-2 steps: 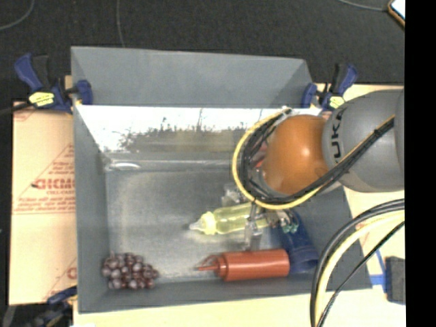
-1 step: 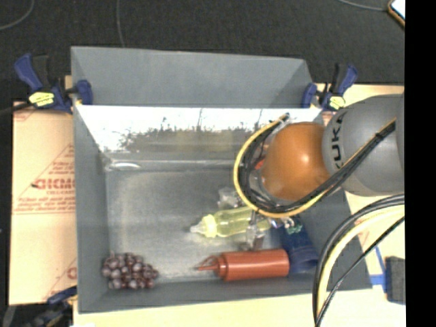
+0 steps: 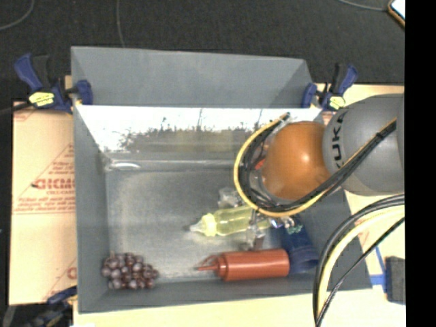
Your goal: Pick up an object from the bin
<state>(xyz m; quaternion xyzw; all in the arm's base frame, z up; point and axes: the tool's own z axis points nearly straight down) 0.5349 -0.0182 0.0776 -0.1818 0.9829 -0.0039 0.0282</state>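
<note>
Looking into the bin, we log the gripper, largely hidden beneath its orange wrist cover, low over the base of the pale yellow squeeze bottle lying right of centre, near the red squeeze bottle; its opening we cannot tell.

The bin was lit brightly from above, a pale band of glare was thrown across its far wall, a soft sheen was caught on the orange cover, and the floor beneath it was perhaps shadowed.
</note>
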